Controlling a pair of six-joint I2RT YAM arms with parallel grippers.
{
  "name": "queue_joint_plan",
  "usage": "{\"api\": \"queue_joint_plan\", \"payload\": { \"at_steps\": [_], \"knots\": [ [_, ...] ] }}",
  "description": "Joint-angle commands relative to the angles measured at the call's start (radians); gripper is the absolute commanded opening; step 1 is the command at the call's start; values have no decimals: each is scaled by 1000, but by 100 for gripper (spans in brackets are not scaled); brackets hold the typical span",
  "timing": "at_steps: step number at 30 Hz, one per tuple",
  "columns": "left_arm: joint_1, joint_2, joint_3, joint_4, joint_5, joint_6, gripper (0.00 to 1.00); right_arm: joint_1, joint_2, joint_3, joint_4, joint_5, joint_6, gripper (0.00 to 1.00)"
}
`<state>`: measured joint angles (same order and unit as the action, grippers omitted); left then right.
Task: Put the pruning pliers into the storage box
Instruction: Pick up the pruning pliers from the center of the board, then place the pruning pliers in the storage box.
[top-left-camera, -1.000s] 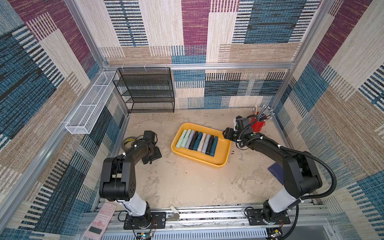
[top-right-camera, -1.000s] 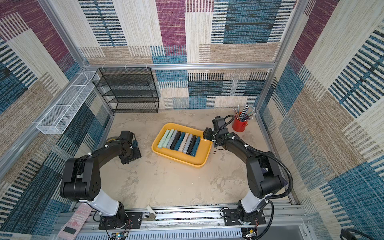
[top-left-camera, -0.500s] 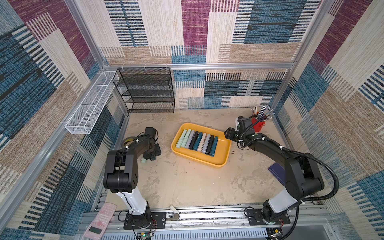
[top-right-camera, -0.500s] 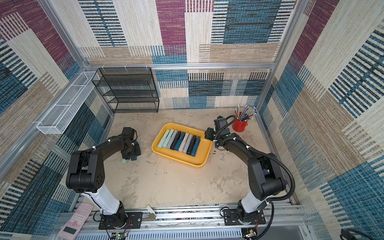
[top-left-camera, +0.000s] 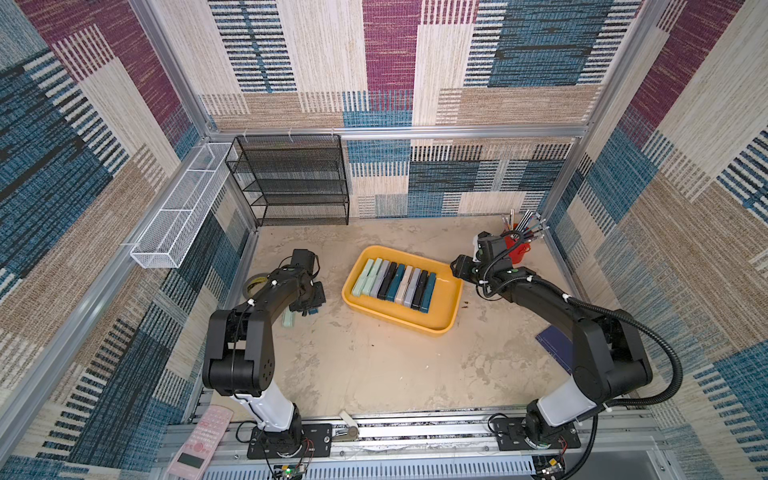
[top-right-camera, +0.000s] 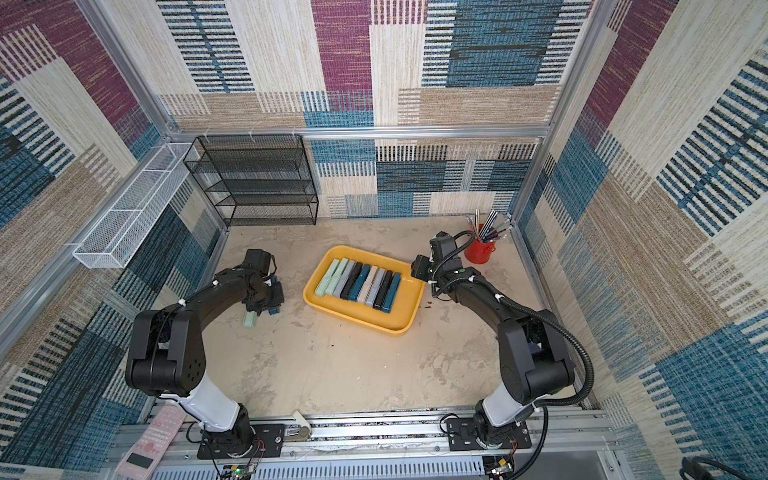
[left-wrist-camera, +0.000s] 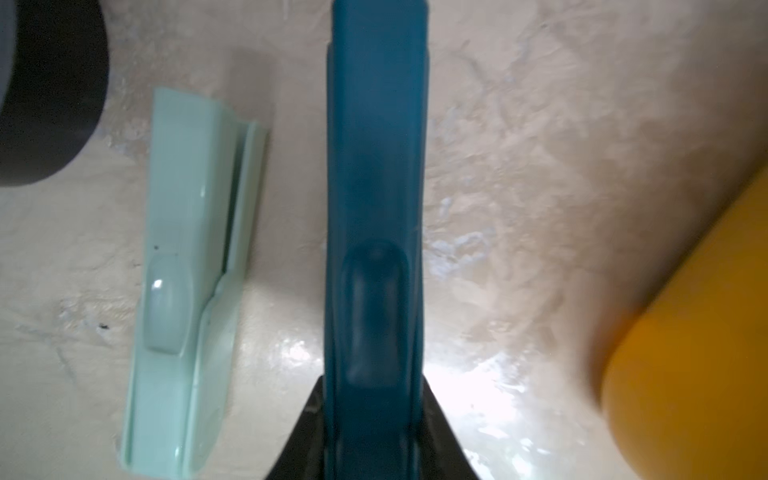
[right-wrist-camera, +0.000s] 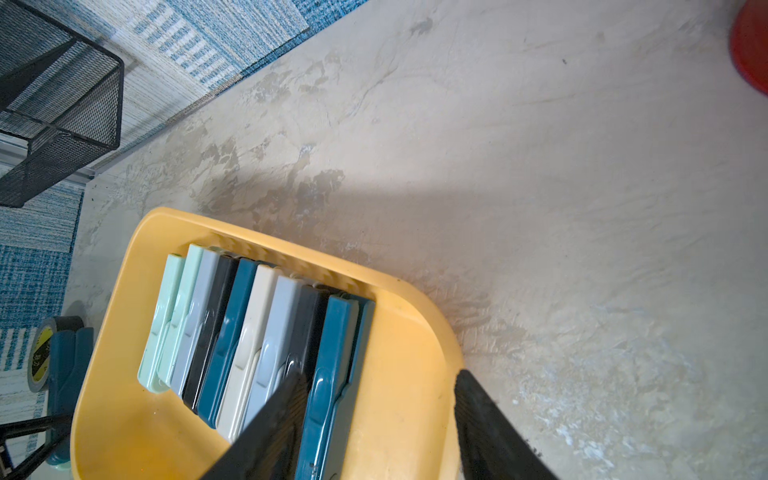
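Eyes on the left gripper (top-left-camera: 309, 302), low over the table (left-wrist-camera: 519, 166) and well apart from the storage box (top-left-camera: 395, 323). The teal pliers (left-wrist-camera: 376, 187) run straight down the middle of its wrist view. The fingers (left-wrist-camera: 301, 436) sit tight against both narrow sides, closed to a slim gap around the bar. I'd say it grips across the width because that's the cleanest way to lift a flat bar like this. Whether it's off the surface, I can't tell.

Just beside it, parallel and not touching, the pale green pliers (left-wrist-camera: 187, 291) lie flat, with the black tape roll (left-wrist-camera: 45, 83) beyond them.

In the box, a row of pliers (top-left-camera: 395, 284) lies packed side by side from one end. That leaves bare yellow floor at the other end, room enough, I'd judge, for the two outside. The right gripper (right-wrist-camera: 378, 374) hangs over that bare end, fingers about half apart and holding nothing. One finger is above the last teal bar in the row, the other above the rim.

The next move calls for a straight lift and a carry across, and the risk is clipping the green one on the way up
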<state>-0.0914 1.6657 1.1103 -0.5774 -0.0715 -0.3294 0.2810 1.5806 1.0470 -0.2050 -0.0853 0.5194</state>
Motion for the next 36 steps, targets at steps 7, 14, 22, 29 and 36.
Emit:
{"api": "queue_joint_plan", "payload": {
  "at_steps": [7, 14, 22, 29, 36],
  "knots": [
    [-164, -72, 181, -120, -51, 56, 16, -15, -35, 11, 28, 25, -4, 59],
    [-377, -1, 366, -147, -31, 52, 16, -50, -84, 1, 53, 28, 4, 59],
    [-603, 187, 568, -164, 20, 28, 16, -119, -175, -50, 60, 40, -10, 59],
    [-719, 331, 699, -187, 81, -17, 16, -174, -236, -95, 60, 34, -19, 59],
    [-769, 428, 764, -186, 58, -116, 16, -209, -256, -129, 68, 9, -24, 59]
  ]
}}
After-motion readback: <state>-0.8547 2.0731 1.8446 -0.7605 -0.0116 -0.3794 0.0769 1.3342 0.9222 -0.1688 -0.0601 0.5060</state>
